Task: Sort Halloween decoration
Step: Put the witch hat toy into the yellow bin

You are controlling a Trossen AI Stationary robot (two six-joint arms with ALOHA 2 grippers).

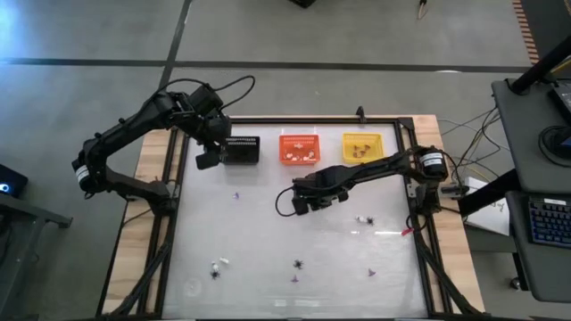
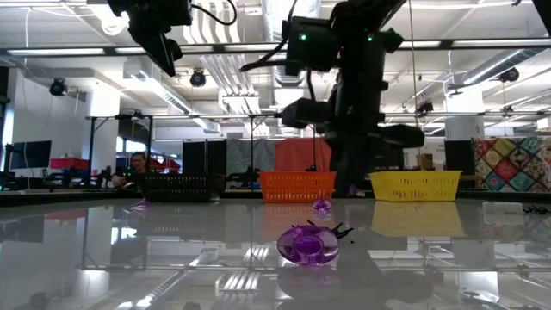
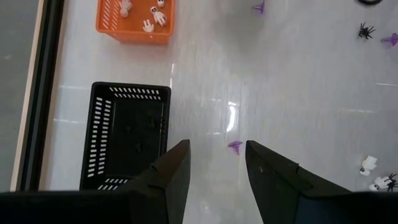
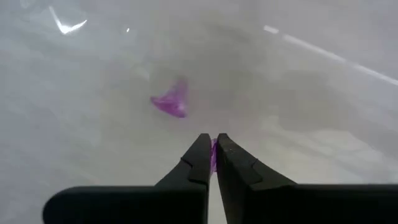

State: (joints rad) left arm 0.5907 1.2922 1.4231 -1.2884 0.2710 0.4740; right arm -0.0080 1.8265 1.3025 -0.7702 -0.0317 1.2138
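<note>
Small Halloween decoration pieces lie scattered on the white table: a purple piece (image 1: 237,194), black spiders (image 1: 364,218) (image 1: 297,264), and white bits (image 1: 223,262). At the far edge stand a black basket (image 1: 241,149), an orange basket (image 1: 300,147) holding white pieces, and a yellow basket (image 1: 362,147). My right gripper (image 1: 299,203) is at mid-table, shut on a tiny purple piece (image 4: 213,154). My left gripper (image 1: 207,159) hangs open above the table beside the black basket (image 3: 127,137), with a purple piece (image 3: 235,146) on the table beyond its fingers. My right gripper pinches a thin purple piece (image 4: 213,155) between its two fingertips (image 4: 198,163), coming from above and pointing steeply down. Only a sliver of it shows between the fingers. Whether it still touches the table I cannot tell.
A blurred purple shape (image 4: 171,102) shows on the glossy table past the right fingertips; another piece or a reflection, I cannot tell. A purple ring (image 2: 307,245) and a spider (image 2: 340,231) lie near the front edge. The table frame's rail (image 1: 169,223) runs along the left.
</note>
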